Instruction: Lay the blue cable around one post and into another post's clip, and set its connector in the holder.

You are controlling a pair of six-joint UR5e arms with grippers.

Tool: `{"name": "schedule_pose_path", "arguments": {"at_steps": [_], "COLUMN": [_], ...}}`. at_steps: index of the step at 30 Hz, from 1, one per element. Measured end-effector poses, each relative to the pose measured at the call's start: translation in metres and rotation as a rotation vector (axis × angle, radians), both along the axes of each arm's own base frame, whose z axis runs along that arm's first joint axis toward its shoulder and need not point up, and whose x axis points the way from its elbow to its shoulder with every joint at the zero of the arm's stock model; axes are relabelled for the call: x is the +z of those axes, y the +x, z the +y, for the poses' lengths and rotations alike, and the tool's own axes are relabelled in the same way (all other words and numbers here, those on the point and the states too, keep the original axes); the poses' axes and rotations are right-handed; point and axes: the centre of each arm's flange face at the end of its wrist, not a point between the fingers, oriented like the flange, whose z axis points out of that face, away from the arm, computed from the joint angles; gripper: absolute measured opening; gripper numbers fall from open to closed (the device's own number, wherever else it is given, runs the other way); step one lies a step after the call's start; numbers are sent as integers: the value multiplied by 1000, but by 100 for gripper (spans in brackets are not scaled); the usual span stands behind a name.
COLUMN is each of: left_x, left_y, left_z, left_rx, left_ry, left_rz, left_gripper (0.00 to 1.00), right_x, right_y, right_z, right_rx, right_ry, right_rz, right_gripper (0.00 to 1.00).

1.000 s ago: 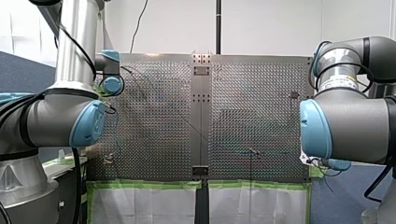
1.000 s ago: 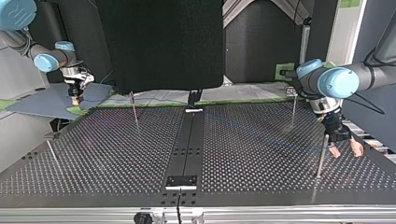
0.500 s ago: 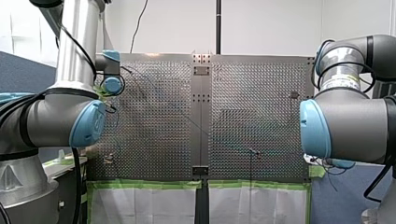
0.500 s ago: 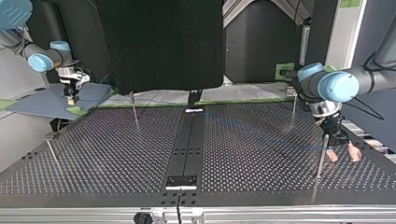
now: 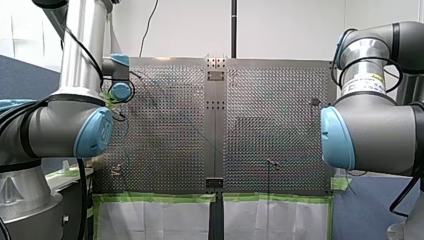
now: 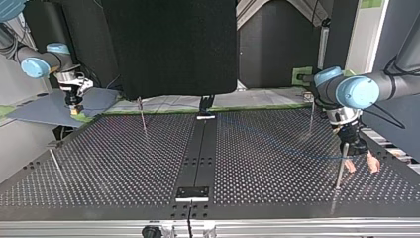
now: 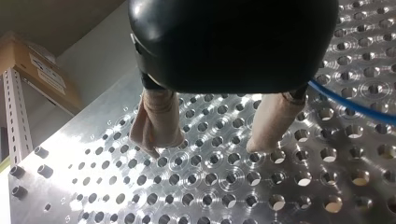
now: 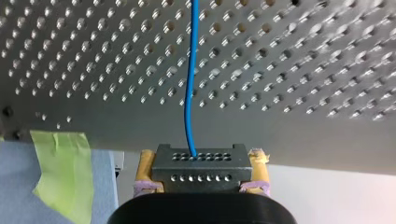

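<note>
Now my right claw (image 8: 201, 159) clamps the connector (image 8: 201, 171), blue cable (image 8: 190, 84) attached.

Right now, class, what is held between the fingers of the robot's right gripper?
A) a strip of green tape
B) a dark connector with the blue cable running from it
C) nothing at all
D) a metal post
B: in the right wrist view the right gripper is shut on the connector, and the blue cable leads out of it across the perforated table.
</note>
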Motion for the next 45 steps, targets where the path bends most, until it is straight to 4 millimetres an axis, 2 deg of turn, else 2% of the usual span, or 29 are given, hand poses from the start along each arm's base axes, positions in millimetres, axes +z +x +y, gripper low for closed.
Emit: {"name": "schedule_pose_path", "arguments": {"at_steps": [9, 22, 28, 31, 35, 45], "left_x": [0, 0, 0, 0, 0, 0], "left_y": [0, 1, 0, 0, 0, 0], "left_z": [1, 6, 8, 9, 10, 13], "left_rx": [-1, 7, 10, 11, 12, 17], "left_ry": [0, -2, -3, -6, -8, -9], "left_rz": [-1, -3, -2, -3, -3, -4], "left_gripper": [100, 100, 100, 100, 100, 100], "right_x": [25, 90, 118, 131, 141, 164], "right_y": [40, 108, 130, 128, 117, 64], "right_z": [24, 43, 52, 55, 63, 85], "right_rx": [2, 3, -4, -27, -74, -163], "right_ry": [39, 48, 47, 50, 75, 99], "right_rz": [-44, -24, -14, -10, -14, -87], "right_gripper": [0, 0, 0, 0, 0, 0]}}
